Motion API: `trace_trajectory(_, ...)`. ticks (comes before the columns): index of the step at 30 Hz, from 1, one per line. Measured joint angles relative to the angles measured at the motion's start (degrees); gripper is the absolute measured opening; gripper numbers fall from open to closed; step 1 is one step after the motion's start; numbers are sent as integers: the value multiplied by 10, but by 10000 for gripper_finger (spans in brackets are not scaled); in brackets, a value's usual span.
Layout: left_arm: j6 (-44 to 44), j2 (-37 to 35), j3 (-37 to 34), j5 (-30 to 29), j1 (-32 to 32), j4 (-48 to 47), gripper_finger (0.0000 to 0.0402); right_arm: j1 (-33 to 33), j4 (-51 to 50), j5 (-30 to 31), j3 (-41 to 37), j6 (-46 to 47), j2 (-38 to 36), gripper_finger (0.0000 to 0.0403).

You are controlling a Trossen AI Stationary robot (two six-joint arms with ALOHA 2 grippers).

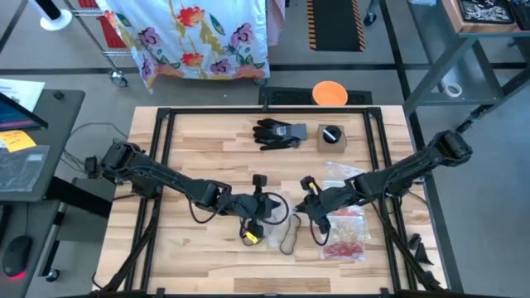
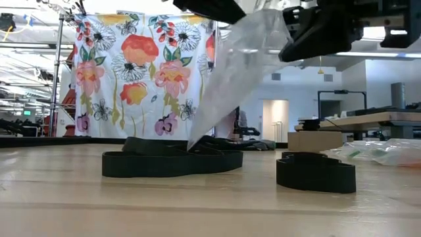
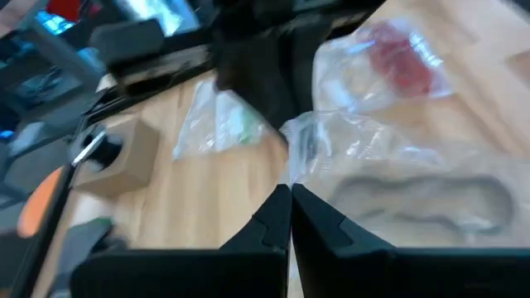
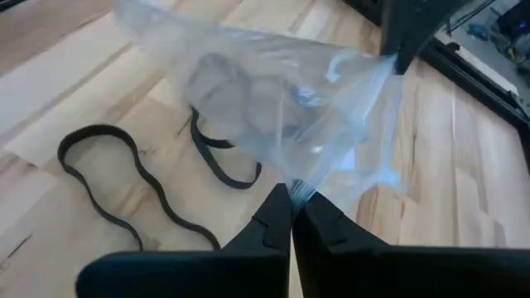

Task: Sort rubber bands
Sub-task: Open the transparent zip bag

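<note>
Clear, crinkled plastic bag hangs stretched between our two pincers above the middle of the wooden worktop: the left pincer is clamped on one edge, the right pincer pinched on the opposite one. Black rubber bands, thin wavy loops, lie flat on the planks below. Another bag of red bands lies just right.
</note>
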Motion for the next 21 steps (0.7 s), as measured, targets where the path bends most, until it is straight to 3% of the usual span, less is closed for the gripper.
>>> trace_trajectory(12,11,-7,10,-145,-28,-9,0,3,-33,-110,5,13,2,1)
trace_trajectory(21,-10,-6,10,-137,-29,-16,0,2,16,-123,8,9,0,25)
